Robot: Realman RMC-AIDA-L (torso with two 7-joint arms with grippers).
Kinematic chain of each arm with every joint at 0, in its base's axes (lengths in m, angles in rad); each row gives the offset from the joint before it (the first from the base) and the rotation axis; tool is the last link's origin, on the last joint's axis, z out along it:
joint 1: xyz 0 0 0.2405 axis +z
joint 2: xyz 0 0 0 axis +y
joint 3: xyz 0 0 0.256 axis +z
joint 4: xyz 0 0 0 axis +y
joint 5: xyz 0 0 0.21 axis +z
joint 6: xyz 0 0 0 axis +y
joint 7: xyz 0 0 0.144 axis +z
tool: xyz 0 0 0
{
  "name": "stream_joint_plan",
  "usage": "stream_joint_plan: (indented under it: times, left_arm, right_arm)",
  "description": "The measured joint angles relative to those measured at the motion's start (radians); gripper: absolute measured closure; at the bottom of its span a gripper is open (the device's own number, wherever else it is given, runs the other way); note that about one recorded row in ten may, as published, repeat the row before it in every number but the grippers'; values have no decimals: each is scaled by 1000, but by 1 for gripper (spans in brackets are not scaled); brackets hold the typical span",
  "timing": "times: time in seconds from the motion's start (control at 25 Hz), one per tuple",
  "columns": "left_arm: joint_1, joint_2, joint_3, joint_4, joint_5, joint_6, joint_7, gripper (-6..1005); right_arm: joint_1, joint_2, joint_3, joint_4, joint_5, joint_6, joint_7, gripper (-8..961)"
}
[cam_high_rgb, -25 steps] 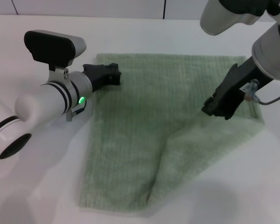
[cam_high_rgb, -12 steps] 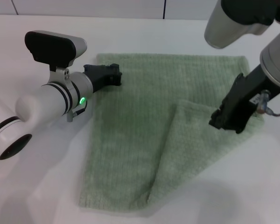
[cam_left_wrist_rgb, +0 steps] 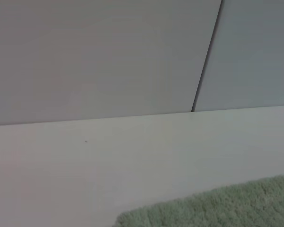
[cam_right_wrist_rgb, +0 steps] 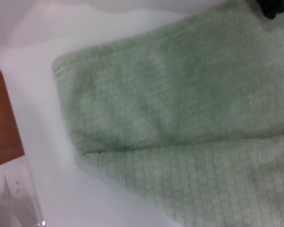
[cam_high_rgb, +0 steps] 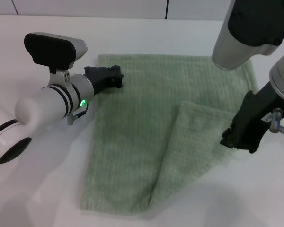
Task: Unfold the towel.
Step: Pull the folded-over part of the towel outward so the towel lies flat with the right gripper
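The pale sage-green towel [cam_high_rgb: 132,137] lies spread on the white table, with its near right corner folded over as a flap [cam_high_rgb: 196,137]. My right gripper [cam_high_rgb: 235,141] is at the flap's right edge, shut and well above the table. My left gripper [cam_high_rgb: 111,76] rests on the towel's far left corner. The left wrist view shows only the towel's edge [cam_left_wrist_rgb: 227,208], bare table and the wall behind. The right wrist view shows the folded flap [cam_right_wrist_rgb: 180,94] close up.
The white table [cam_high_rgb: 38,189] surrounds the towel on all sides. A white wall with a dark seam [cam_left_wrist_rgb: 206,56] stands behind it. The right wrist view shows brown floor [cam_right_wrist_rgb: 0,118] past the table edge and a clear plastic piece [cam_right_wrist_rgb: 14,198].
My right gripper has moved right and toward the table's near edge, leaving the folded flap behind. The left arm has not moved.
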Motion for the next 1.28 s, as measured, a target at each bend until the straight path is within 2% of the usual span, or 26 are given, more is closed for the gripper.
stream_joint_plan:
  times: [0.24, 0.4, 0.56, 0.6, 0.76, 0.88, 0.96, 1.08, 1.28]
  left_arm:
    - [0, 0, 0, -3, 0, 0, 0, 1000]
    - [5, 1, 0, -5, 0, 0, 0, 1000]
    - [9, 2, 0, -6, 0, 0, 0, 1000]
    - [9, 2, 0, -6, 0, 0, 0, 1000]
    - [14, 3, 1, -15, 0, 0, 0, 1000]
    - [25, 8, 2, -29, 0, 0, 0, 1000]
    - [29, 12, 2, -36, 0, 0, 0, 1000]
    - [35, 15, 2, -44, 0, 0, 0, 1000]
    - [39, 16, 2, -47, 0, 0, 0, 1000]
  right_arm:
    - [-1, 0, -20, 0, -4, -18, 3, 878]
    - [-3, 0, -21, 19, -5, 22, 3, 877]
    - [-6, -1, -20, 108, -27, 174, -12, 875]
    - [-6, -1, -20, 108, -27, 174, -12, 875]
    - [20, -1, -22, 249, -32, 281, -53, 873]
    - [18, 0, -39, 276, -31, 334, -71, 768]
    - [13, 1, -67, 304, -33, 420, -82, 698]
    - [14, 1, -75, 331, -33, 465, -84, 492]
    - [30, 2, -85, 407, -34, 574, -85, 386]
